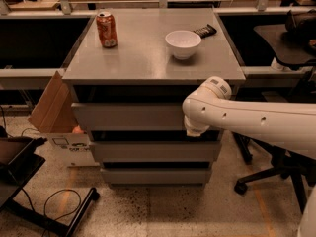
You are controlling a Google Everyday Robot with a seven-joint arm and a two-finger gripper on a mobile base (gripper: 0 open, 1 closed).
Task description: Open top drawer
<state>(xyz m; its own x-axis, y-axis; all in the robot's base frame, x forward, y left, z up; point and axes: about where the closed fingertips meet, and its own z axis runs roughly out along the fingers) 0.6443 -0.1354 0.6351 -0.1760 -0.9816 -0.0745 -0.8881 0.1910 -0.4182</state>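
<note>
View: camera view (the only one).
Cabinet (143, 58): grey, with a flat top and three drawer fronts stacked beneath it.
Top drawer (128, 116): the uppermost front, directly under the cabinet top.
Drawer appearance: a wide, shallow, flat grey panel with no handle. A dark gap runs above it and no interior shows, so it is judged shut or nearly so.
Gripper (192, 130): at the cabinet's front, at the right end of the top drawer's lower edge. It is mostly hidden behind the wrist, so wide or narrow cannot be told.
Reason for placement: with no handle, the lower edge (above the dark slot between fronts) is a likely purchase for a pull.
Arm (247, 122): reaches in from the cabinet's right, likely to leave the drawer's travel free.
Can (106, 29), bowl (183, 43): both stand on the cabinet top, clear of the drawer.
</note>
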